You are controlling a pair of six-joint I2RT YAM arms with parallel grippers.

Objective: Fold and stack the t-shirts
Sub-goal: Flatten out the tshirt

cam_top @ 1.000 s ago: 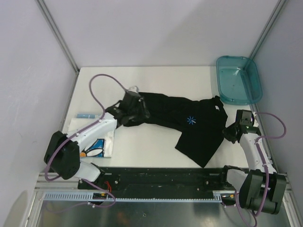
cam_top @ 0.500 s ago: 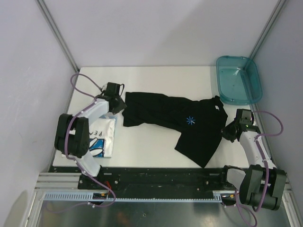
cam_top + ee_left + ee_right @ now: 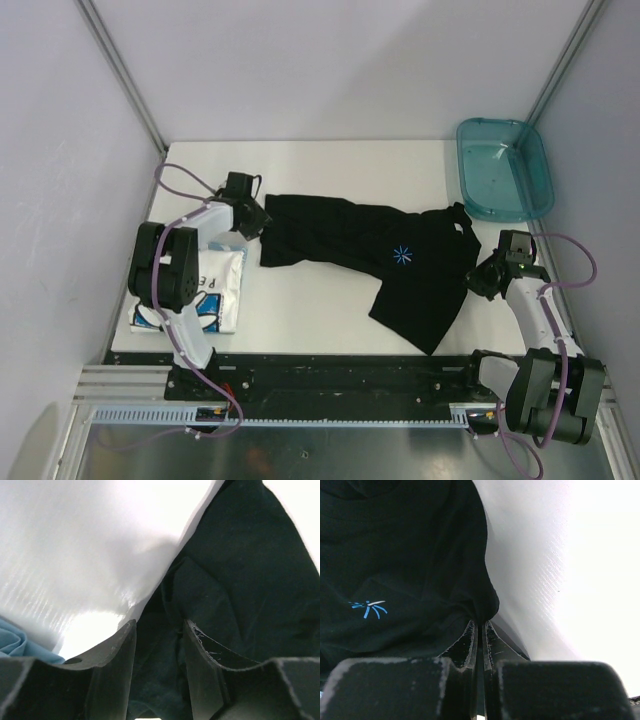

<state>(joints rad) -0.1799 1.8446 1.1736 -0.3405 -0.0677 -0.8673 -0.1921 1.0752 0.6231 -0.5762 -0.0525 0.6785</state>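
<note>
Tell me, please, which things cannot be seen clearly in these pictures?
White t-shirt, top view: the left arm covers most of its print.
Light blue thing, left wrist view: cut off by the edge; unidentifiable.
Black t-shirt, right wrist view: the shut right gripper hides the pinched edge.

Left arm (image 3: 165, 280): folded up at near-left, elbow high, forearm reaching far and right. Left gripper (image 3: 258, 222): low, pointing right, jaws parted. Its fingers (image 3: 117, 655) straddle a fold of the black t-shirt (image 3: 400, 270), no clamp. Right arm (image 3: 535, 320): runs from the near-right base toward the far side, wrist turned left. Right gripper (image 3: 484, 280): low, jaws pinched together on the black t-shirt's right edge, fingers (image 3: 467, 642) nearly touching with cloth between them.
</note>
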